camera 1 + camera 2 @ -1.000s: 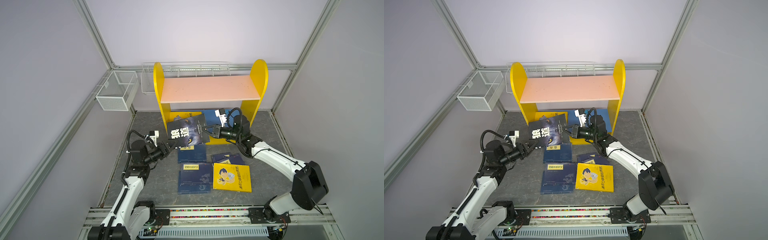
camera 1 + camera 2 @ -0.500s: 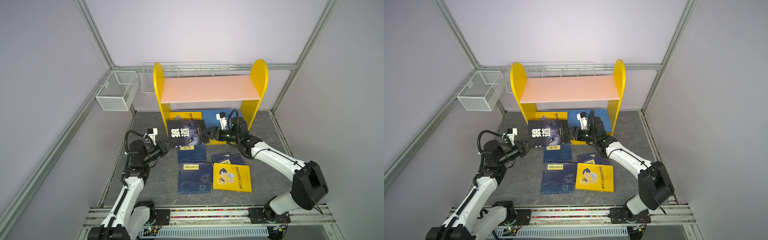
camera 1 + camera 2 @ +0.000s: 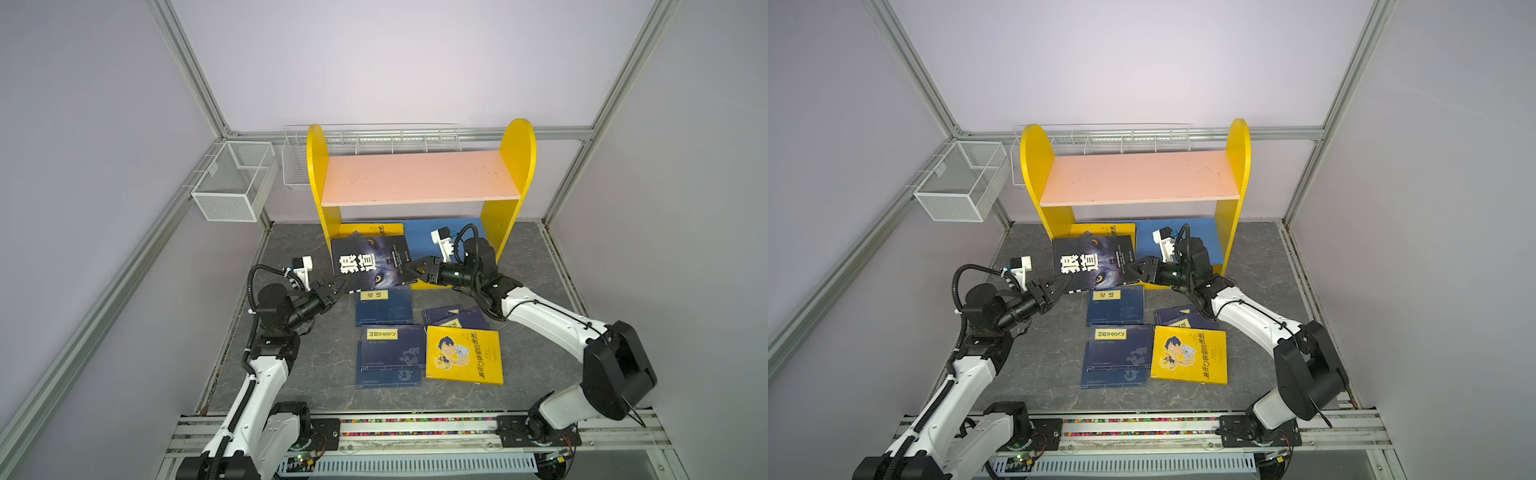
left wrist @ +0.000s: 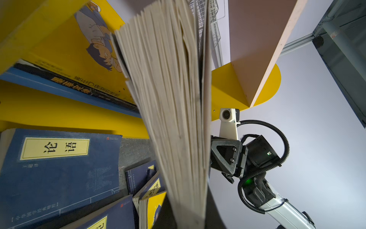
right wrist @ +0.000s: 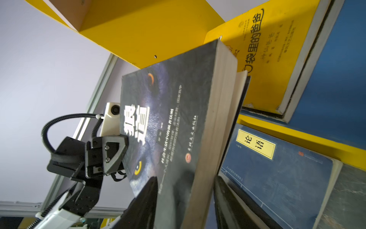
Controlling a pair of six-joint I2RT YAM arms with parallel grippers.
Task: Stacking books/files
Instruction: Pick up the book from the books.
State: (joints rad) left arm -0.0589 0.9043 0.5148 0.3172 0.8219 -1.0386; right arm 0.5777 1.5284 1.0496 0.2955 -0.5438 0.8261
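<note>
A black book with a wolf face and large white title [image 3: 370, 262] [image 3: 1092, 262] hangs tilted in front of the shelf, above the floor. My left gripper [image 3: 338, 286] [image 4: 188, 216] is shut on its lower left corner, and the fanned page block [image 4: 178, 119] fills the left wrist view. My right gripper [image 3: 409, 270] [image 5: 186, 188] straddles the book's right edge [image 5: 168, 119]; it is open, with a gap between one finger and the pages. Navy books with pale-yellow labels [image 3: 384, 307] [image 3: 390, 349] and a yellow cartoon-boy book [image 3: 465, 355] lie flat on the floor.
The yellow shelf unit with a pink top board [image 3: 415, 178] stands at the back. On its blue lower board [image 3: 419, 237] lies another yellow book [image 3: 372, 229] on a black one. White wire baskets [image 3: 232, 183] hang on the back-left wall. More navy books [image 3: 453, 318] poke out from under the yellow one.
My left gripper has shut on the black book's corner. The right gripper has let go of the book's right edge, and its jaws now stand around it. The book has levelled out slightly.
</note>
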